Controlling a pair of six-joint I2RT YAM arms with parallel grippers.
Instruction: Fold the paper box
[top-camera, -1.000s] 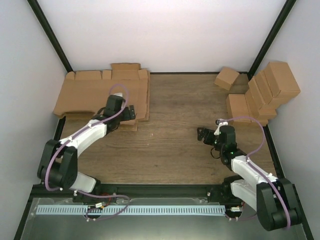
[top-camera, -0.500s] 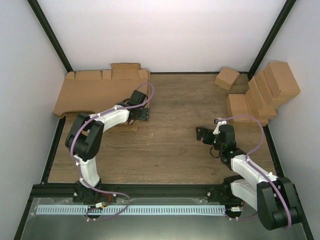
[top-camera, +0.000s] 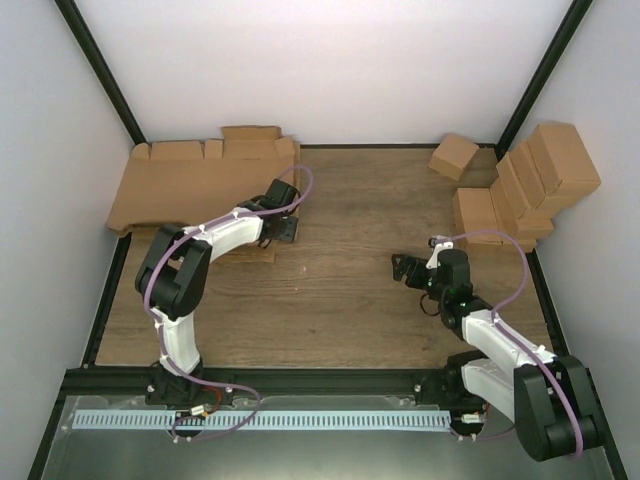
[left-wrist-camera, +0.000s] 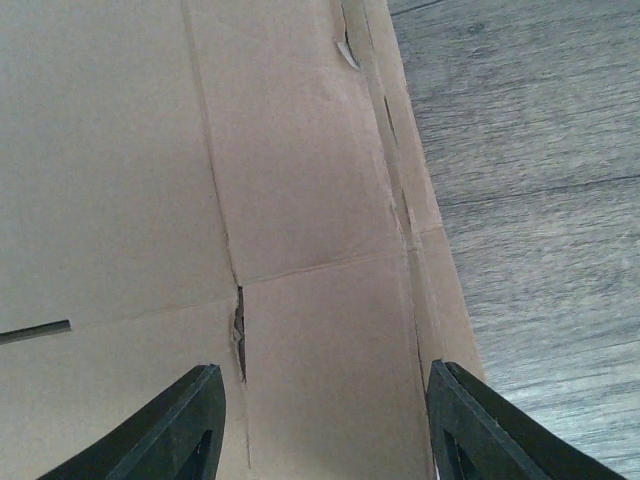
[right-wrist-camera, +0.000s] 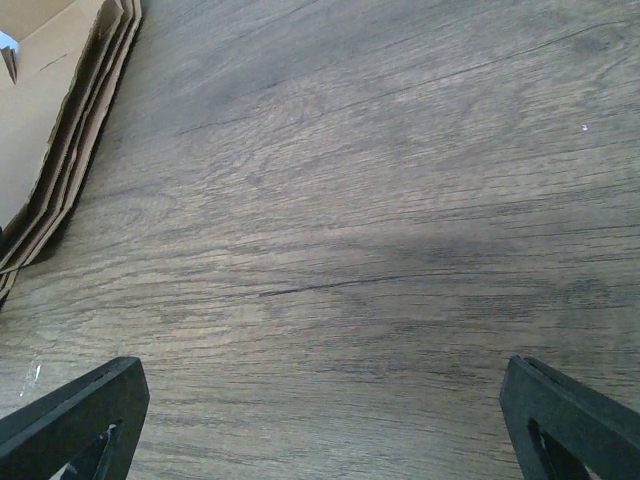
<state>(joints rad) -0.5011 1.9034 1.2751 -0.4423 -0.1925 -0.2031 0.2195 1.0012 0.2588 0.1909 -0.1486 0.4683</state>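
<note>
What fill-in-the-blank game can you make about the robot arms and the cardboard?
1. The left gripper hangs over a stack of flat brown ____.
2. The right gripper has its jaws wide ____ over the wooden table.
3. The folded boxes sit on the ____ arm's side.
Missing words: cardboard; open; right.

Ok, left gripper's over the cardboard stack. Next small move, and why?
Probably lower the left gripper and pinch the right edge of the top blank: its jaws stand part open across that edge, holding nothing. The right gripper hangs open over bare table.
</note>
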